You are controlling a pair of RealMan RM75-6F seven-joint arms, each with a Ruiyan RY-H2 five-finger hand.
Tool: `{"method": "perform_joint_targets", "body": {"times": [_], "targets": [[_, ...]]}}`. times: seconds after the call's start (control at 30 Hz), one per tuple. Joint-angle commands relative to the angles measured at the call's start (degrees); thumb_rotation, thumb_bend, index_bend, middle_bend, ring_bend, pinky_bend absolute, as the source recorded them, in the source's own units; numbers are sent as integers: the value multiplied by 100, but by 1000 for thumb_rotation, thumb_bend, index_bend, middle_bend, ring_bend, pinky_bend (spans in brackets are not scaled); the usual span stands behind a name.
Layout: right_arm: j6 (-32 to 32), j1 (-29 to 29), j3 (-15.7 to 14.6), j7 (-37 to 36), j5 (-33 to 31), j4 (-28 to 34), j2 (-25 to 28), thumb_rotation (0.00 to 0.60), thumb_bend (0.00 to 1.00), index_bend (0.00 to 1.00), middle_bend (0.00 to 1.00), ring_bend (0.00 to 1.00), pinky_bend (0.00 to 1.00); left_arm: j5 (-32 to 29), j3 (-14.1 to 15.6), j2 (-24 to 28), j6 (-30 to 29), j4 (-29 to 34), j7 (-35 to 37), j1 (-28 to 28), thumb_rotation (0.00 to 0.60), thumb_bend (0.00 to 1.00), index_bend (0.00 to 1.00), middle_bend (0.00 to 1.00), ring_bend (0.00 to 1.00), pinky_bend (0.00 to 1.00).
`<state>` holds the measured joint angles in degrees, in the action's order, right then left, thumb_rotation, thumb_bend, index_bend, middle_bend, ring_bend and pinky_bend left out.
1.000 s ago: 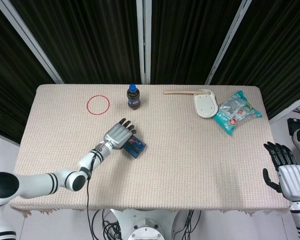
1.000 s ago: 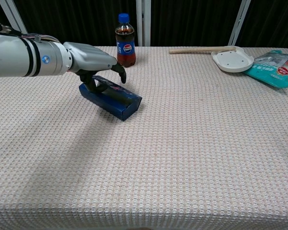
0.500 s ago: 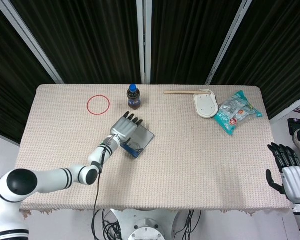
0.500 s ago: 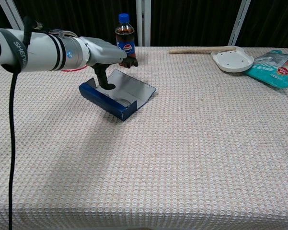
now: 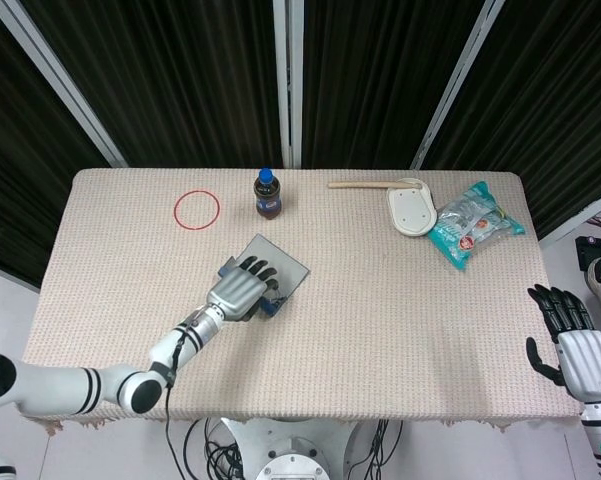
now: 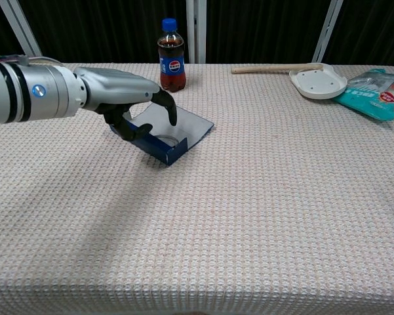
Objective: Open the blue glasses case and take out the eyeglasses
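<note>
The blue rectangular glasses case (image 6: 158, 139) lies open near the table's middle, and the left hand (image 6: 128, 102) curls over it — whether it grips the eyeglasses I cannot tell. The light case may slide or lift with the hand — nothing holds it down.

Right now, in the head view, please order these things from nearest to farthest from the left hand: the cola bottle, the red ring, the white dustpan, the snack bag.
From the left hand:
1. Cola bottle, beyond it, slightly right.
2. Red ring, beyond it to the left; nearly as close as the bottle, so hard to rank.
3. White dustpan, far right.
4. Snack bag, farthest right.
</note>
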<state>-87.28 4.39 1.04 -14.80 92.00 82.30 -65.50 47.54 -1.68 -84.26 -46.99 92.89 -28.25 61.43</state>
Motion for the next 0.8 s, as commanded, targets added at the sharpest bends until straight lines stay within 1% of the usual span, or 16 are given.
{"method": "perform_joint_targets", "body": {"times": [0.03, 0.27, 0.4, 0.47, 0.6, 0.8], "targets": [[-4, 2, 1, -8, 3, -1, 5, 600, 484, 0, 76, 0, 0, -8, 13, -79, -42, -74, 3, -46, 600, 608, 257, 87, 0, 0], [22, 17, -6, 2, 6, 6, -6, 600, 484, 0, 76, 0, 0, -3, 73, -150, -106, -49, -122, -101, 600, 605, 261, 87, 0, 0], [29, 34, -8, 31, 27, 29, -13, 600, 484, 0, 76, 0, 0, -28, 133, -171, -78, 21, -186, -130, 600, 600, 298, 80, 0, 0], [22, 38, -7, 51, 39, 44, -11, 600, 484, 0, 76, 0, 0, -45, 148, -180, -78, 22, -195, -148, 600, 599, 333, 69, 0, 0], [13, 44, -9, 95, 57, 88, 1, 600, 484, 0, 76, 0, 0, -32, 212, -176, -131, 11, -200, -236, 600, 600, 354, 57, 0, 0], [32, 75, -7, 166, 82, 170, 21, 600, 483, 0, 76, 0, 0, -102, 377, 38, -444, 130, -526, -370, 600, 607, 398, 55, 0, 0]]}}
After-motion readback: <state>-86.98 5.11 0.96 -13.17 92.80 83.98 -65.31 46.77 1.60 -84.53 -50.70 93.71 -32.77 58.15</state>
